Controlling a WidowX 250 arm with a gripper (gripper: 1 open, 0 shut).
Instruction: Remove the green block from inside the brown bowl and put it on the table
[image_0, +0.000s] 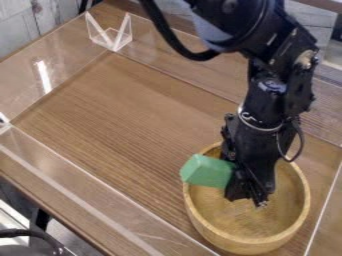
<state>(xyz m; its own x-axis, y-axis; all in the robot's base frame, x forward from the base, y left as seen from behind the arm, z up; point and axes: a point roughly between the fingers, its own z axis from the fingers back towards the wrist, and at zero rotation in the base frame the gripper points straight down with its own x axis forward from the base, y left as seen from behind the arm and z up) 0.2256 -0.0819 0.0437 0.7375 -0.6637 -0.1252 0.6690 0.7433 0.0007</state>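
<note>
The block (206, 171) is pinched by the gripper (237, 186), but must still be put on the table (114, 125).

Bowl (254, 222): at the lower right of the view, on the table (114, 110); beneath the gripper (225, 180)
Block (205, 171): at the gripper's fingertips, over the bowl's upper-left rim; left of the arm (267, 75)
Arm: reaches in from the top of the view, right of the middle; its lower end over the bowl
Wire-like stand (110, 32): near the table's far left corner, well apart from the bowl
Cable (40, 238): at the lower left corner of the view, left of the bowl
</note>
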